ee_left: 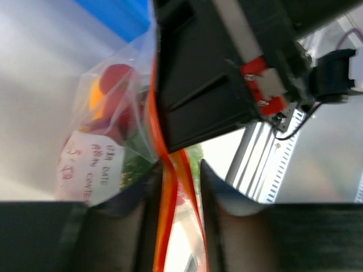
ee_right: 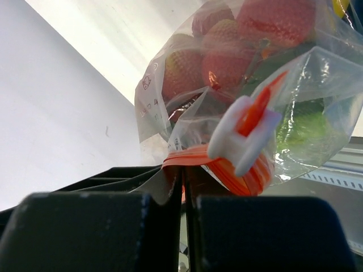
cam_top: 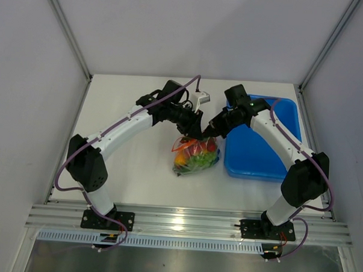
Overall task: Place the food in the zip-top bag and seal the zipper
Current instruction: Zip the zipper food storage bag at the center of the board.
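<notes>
R grip [ee_right: 182, 187]: clamped on zipper [ee_right: 227, 169] end, prob. anchoring bag [cam_top: 199, 165].
L grip [ee_left: 177, 187]: straddles zipper; clamp unclear.
Food [cam_top: 195, 150]: inside.

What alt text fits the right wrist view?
The right gripper pinches the orange zipper of the clear zip-top bag, beside a white slider. Red, yellow and green toy food fills the bag above.

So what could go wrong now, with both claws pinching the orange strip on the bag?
The zipper is thin, so it could slip from the left gripper or right gripper, and the zip-top bag would sag. The white slider sits close beside the right gripper, which may block it. The food bulges high, so a piece could jam the seal.
</notes>
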